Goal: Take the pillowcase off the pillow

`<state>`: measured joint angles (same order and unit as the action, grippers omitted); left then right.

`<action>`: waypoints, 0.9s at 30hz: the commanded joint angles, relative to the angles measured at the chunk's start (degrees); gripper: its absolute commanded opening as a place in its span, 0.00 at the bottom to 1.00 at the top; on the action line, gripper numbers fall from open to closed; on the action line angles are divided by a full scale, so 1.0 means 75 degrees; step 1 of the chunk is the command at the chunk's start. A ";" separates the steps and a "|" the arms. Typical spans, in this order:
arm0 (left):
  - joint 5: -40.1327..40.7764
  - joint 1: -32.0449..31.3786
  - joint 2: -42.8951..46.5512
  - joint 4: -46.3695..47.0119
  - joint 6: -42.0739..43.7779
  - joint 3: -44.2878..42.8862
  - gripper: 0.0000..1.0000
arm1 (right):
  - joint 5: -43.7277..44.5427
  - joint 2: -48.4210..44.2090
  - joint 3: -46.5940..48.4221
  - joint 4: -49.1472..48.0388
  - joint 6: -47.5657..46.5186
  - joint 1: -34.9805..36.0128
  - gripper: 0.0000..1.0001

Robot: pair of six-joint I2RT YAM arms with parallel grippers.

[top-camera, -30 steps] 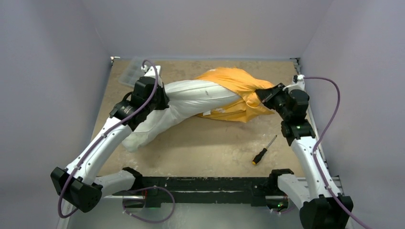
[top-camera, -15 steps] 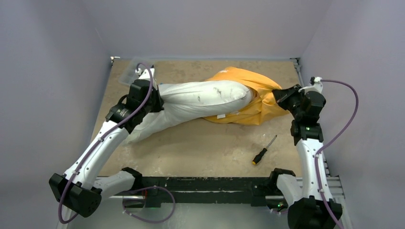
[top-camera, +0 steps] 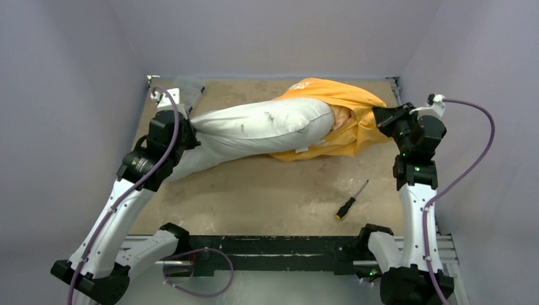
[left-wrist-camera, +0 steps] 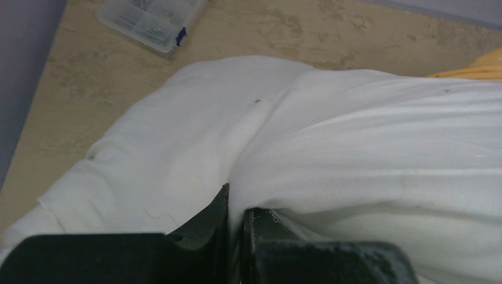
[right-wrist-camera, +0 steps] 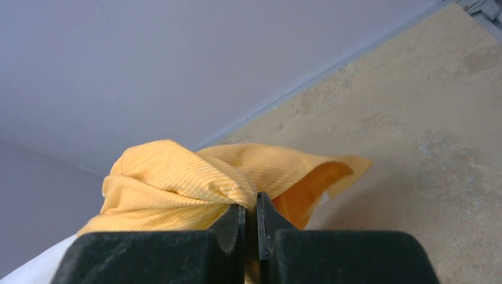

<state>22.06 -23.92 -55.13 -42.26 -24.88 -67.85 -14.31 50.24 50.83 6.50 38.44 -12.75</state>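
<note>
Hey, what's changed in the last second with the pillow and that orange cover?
The left gripper pulled its end of the pillow toward the left, while the right gripper dragged the pillowcase toward the right edge. The cover slid farther off, so more white pillow shows. Both grippers stayed shut on their cloth, and the screwdriver did not move.

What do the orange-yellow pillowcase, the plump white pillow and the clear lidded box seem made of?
Orange-yellow pillowcase: thin woven cloth, matte, perhaps cotton; fine ribbed lines and soft folds show. Plump white pillow: matte fabric shell over soft filling, judging by creases and bulging. Clear box: rigid see-through plastic, probably; small contents show through.
</note>
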 commanded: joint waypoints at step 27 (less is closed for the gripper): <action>0.3250 0.0319 0.0434 0.0391 0.0159 -0.1509 0.00 | -0.0956 0.1459 0.1599 -0.1753 -0.0557 -0.1413 0.02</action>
<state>49.63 -21.50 -48.14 -50.22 -22.00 -74.37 -12.73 61.43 65.39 -1.76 36.73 -23.66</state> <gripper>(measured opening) 0.043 0.037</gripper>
